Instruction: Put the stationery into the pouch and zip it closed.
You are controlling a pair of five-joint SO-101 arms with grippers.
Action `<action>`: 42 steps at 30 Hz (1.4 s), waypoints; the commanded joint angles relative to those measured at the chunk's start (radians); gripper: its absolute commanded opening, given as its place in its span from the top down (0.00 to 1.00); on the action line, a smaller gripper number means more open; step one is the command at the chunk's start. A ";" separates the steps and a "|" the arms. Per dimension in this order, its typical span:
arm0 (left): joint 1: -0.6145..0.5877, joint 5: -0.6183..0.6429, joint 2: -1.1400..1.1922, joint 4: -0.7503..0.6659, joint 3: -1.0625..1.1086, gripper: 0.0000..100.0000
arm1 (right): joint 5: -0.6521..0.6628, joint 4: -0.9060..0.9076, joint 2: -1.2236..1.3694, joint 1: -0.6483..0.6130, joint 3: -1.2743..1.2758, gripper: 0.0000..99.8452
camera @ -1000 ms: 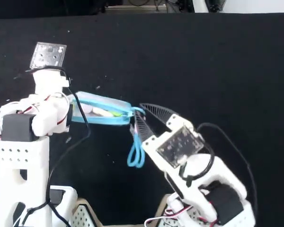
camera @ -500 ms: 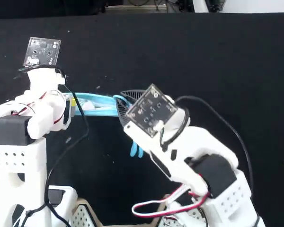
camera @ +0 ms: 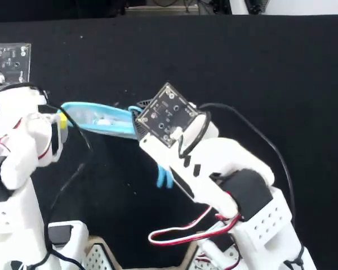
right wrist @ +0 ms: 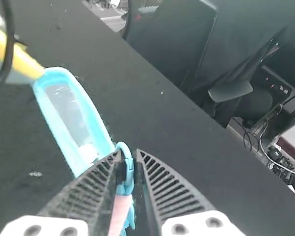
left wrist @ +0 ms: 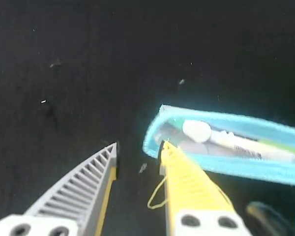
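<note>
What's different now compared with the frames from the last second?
The right gripper, shut on the blue loop, swung in over the pouch toward the left arm. The pouch and the left gripper shifted left in the high view. The pens stayed inside the pouch.

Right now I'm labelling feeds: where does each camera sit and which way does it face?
High view: fixed above the table, looking down on the pouch; left arm and right arm show.
Left wrist view: on the left arm, looking down past the open left tool at the pouch's end.
Right wrist view: on the right arm, looking along the right tool, shut on the blue loop, toward the room.
All share the pouch.
</note>
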 commanded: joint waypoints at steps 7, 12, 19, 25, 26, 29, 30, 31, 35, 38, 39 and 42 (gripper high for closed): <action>0.002 -0.058 -0.012 0.021 0.165 0.85 | 0.005 0.002 0.067 -0.006 -0.099 0.99; -0.002 -0.060 -0.012 0.021 0.234 0.85 | 0.006 -0.002 0.071 -0.005 -0.102 0.99; -0.005 -0.060 -0.012 -0.029 0.206 0.85 | 0.006 0.037 0.071 -0.003 -0.097 0.99; -0.005 -0.052 -0.012 -0.104 0.018 0.85 | 0.006 0.051 0.074 -0.003 -0.097 0.99; -0.005 -0.052 -0.012 -0.103 -0.018 0.85 | 0.006 0.051 0.076 -0.003 -0.096 0.99; -0.005 -0.051 -0.012 -0.083 -0.110 0.85 | 0.006 0.046 0.076 -0.003 -0.090 0.99; -0.005 -0.051 -0.012 -0.061 -0.142 0.85 | 0.006 0.043 0.074 -0.003 -0.084 0.99; -0.001 -0.051 -0.012 -0.040 -0.170 0.85 | 0.006 0.043 0.076 -0.003 -0.082 0.99; 0.004 -0.051 -0.012 0.021 -0.243 0.85 | 0.006 0.041 0.076 -0.003 -0.082 0.99; 0.004 -0.055 -0.052 0.023 -0.234 0.85 | 0.006 0.028 0.076 -0.003 -0.084 0.99; 0.005 -0.058 -0.083 0.023 -0.211 0.85 | 0.006 0.021 0.076 -0.003 -0.082 0.99; 0.082 -0.095 -0.203 0.023 -0.107 0.84 | 0.006 0.014 0.076 -0.003 -0.082 0.99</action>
